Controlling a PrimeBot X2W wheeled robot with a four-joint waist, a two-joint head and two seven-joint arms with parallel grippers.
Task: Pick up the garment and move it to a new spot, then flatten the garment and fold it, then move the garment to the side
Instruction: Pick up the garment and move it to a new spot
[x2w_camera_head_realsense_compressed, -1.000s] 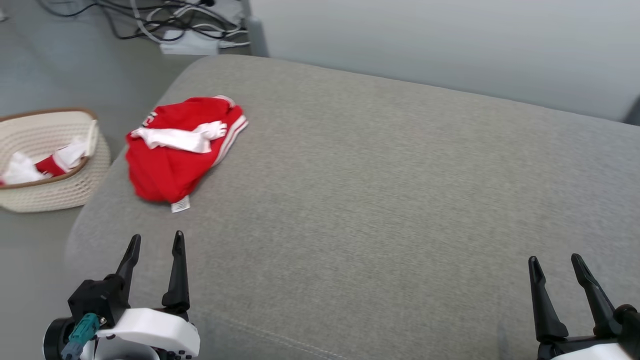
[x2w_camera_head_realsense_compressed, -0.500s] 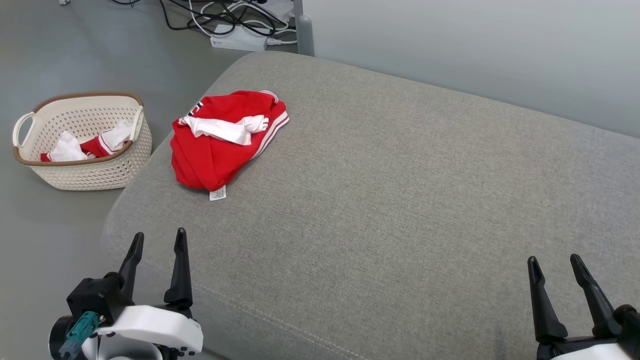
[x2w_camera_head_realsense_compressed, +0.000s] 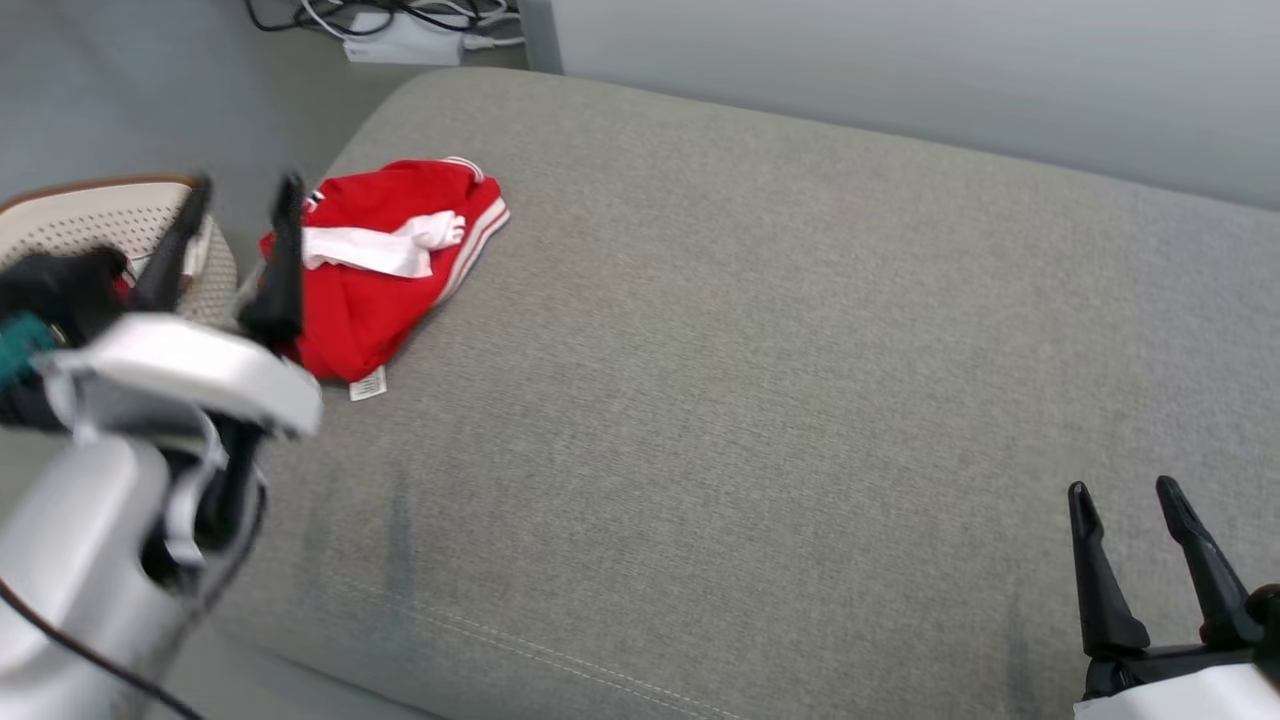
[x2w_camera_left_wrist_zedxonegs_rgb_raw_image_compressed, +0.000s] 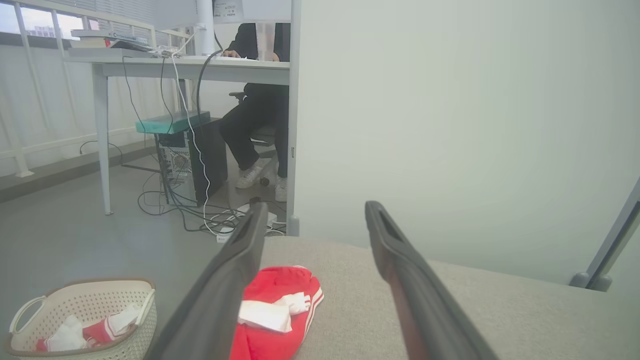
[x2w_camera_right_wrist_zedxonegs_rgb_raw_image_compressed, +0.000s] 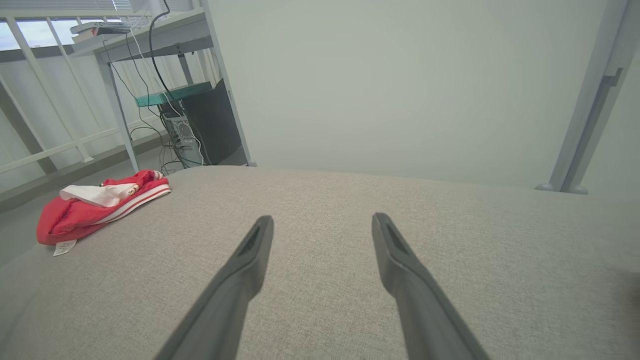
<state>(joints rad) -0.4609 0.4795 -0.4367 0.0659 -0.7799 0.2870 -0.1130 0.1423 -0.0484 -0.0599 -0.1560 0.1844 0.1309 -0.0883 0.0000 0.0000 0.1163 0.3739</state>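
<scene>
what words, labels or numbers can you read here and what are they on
Nothing here is readable.
White sewn-in tag at the edge of the crumpled red and white garment: print too small.
White print on the garment's far edge: partly hidden.
Stickers on the pale device above the white desk: blurred.

Garment (x2w_camera_head_realsense_compressed: 385, 260): red, white edge stripes, white band across top, white tag. Cushion (x2w_camera_head_realsense_compressed: 760, 350): mid-grey, fine heathered weave, pale stitch line at front. Basket (x2w_camera_left_wrist_zedxonegs_rgb_raw_image_compressed: 80, 300): cream, dotted perforation pattern, brown rim; red + white cloth inside. Left gripper (x2w_camera_head_realsense_compressed: 247, 182) & right gripper (x2w_camera_head_realsense_compressed: 1121, 486): black fingers, white housings. Wall (x2w_camera_head_realsense_compressed: 900, 80): pale grey-green.
</scene>
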